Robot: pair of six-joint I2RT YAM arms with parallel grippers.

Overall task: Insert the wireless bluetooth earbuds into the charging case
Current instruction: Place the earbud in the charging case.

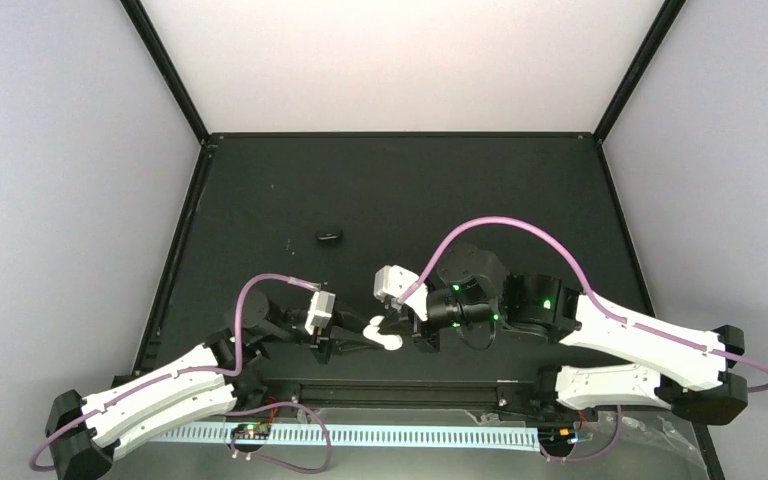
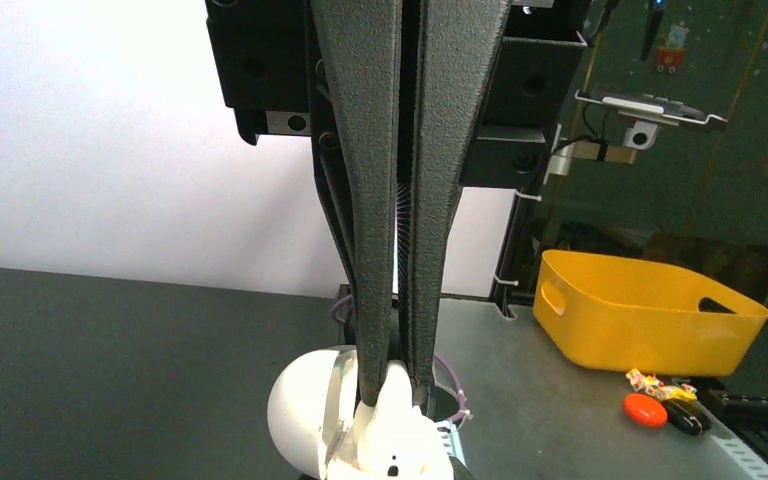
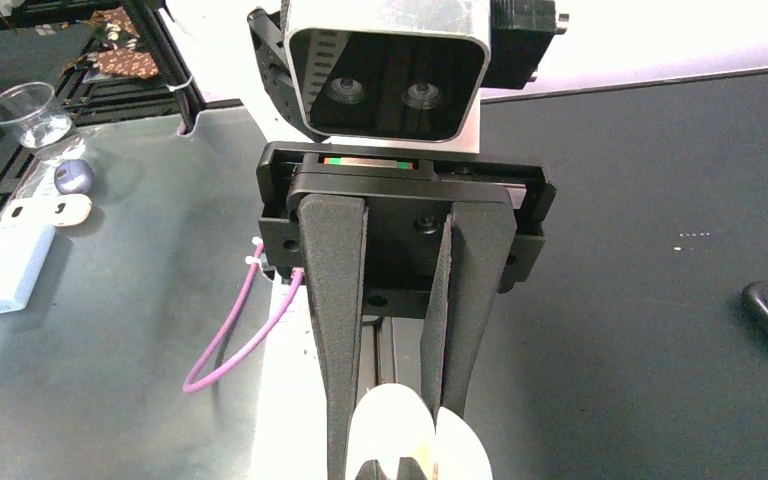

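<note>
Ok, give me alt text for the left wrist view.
The left claw, its two dark foam fingers nearly together, pinches an open white charging case at the bottom edge, its lid hinged leftward. Behind are a dark table, a white wall and a yellow bin on a metal bench.

bench [image 1: 380,190]: grey metal
bin [image 2: 650,310]: yellow, on the bench
cup [image 3: 28,112]: clear, upright, off the bench
</note>
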